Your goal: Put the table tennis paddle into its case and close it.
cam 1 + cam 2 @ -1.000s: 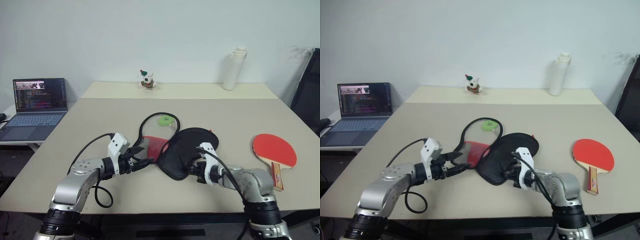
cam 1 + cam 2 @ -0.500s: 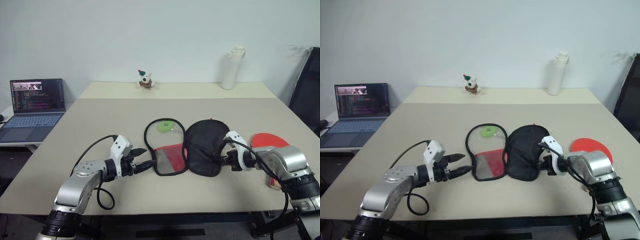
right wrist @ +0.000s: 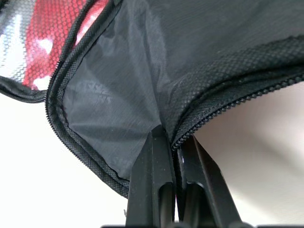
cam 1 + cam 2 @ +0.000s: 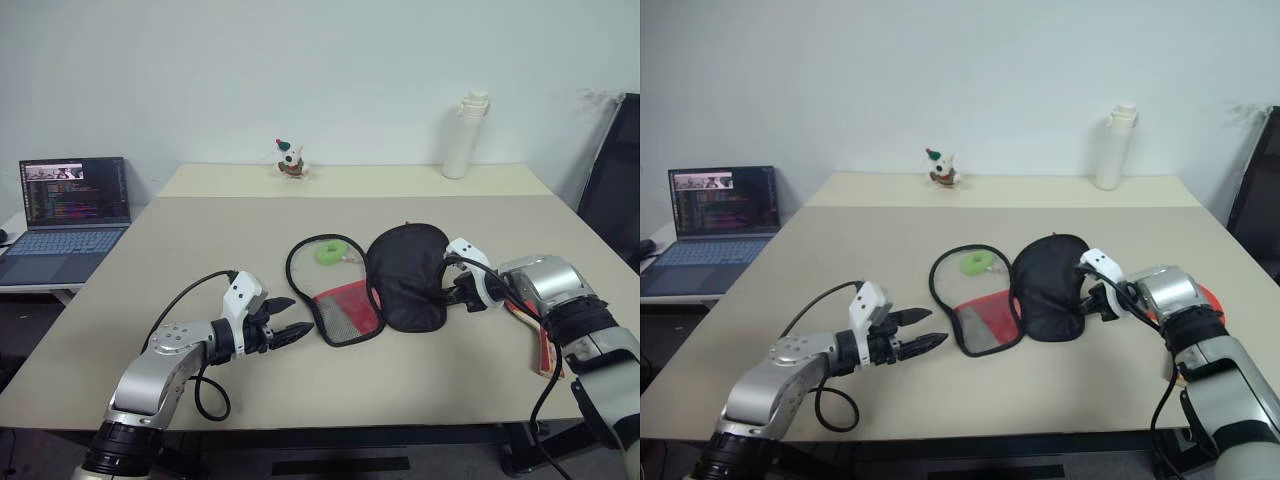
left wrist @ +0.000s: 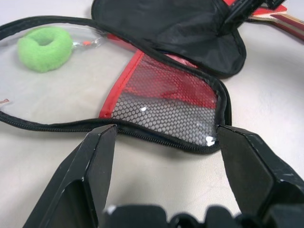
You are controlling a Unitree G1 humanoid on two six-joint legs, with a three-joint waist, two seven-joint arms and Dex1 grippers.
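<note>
Left eye view: flat black fabric case (image 4: 405, 272) unzipped, its flap pinched by right gripper (image 4: 447, 296); red rubber-faced paddle (image 4: 541, 338) outside; left gripper (image 4: 298, 330) agape, empty.

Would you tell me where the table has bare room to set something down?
Free: the table left of the case, and the strip between toy and bottle. Crowded: mid-table, around both grippers and the paddle.

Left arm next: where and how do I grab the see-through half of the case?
Probably its near zipper edge, at the red mesh corner. That half of the case lies flat and open, facing the open left gripper. Come in low along the table so one finger slides under.
</note>
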